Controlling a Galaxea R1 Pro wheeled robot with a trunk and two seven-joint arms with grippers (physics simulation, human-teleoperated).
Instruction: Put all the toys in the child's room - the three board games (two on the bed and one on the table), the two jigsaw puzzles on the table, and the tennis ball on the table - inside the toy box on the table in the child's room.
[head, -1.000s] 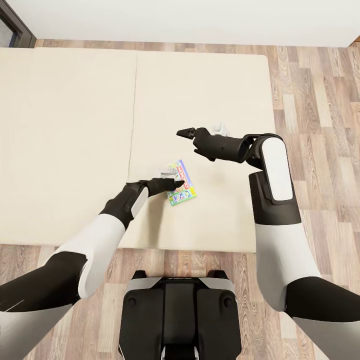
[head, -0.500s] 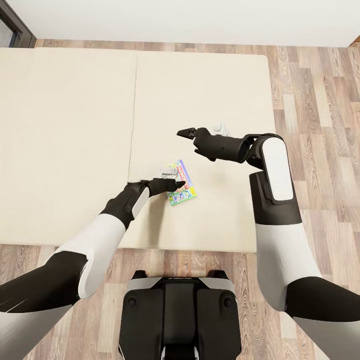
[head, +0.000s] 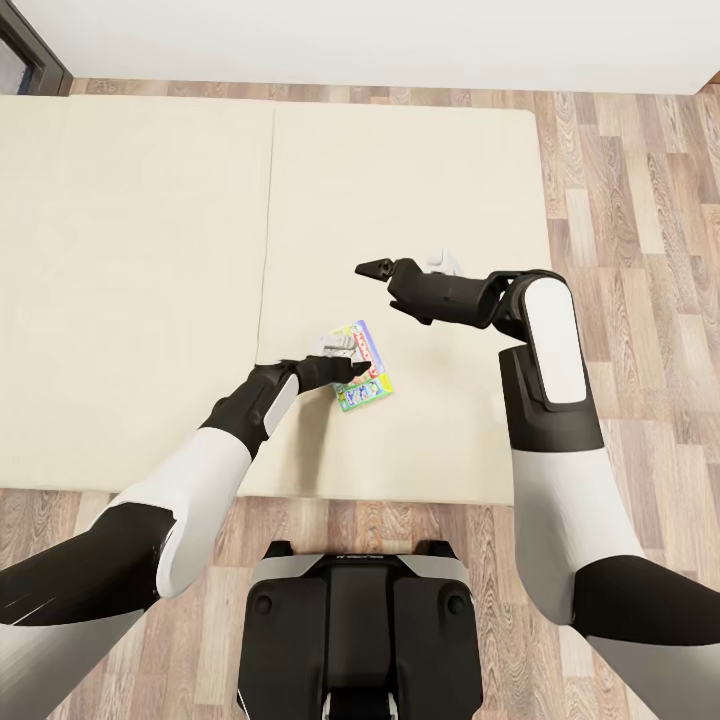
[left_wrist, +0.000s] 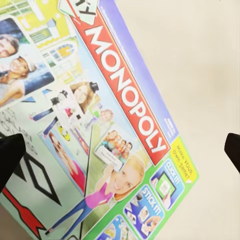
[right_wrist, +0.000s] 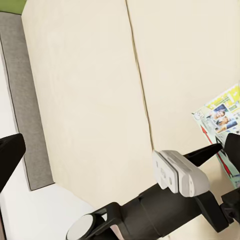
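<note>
On the bed (head: 150, 250), the spread left gripper (head: 352, 372) straddles a board game (head: 368, 375).

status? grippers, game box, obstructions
Left gripper open, low over the Monopoly board game, not clamped. Right gripper empty, held above the bed. Nothing else around the box.

Arms are done in glossy white shells with black joints; black pointy-fingered hands, dark grey base.
</note>
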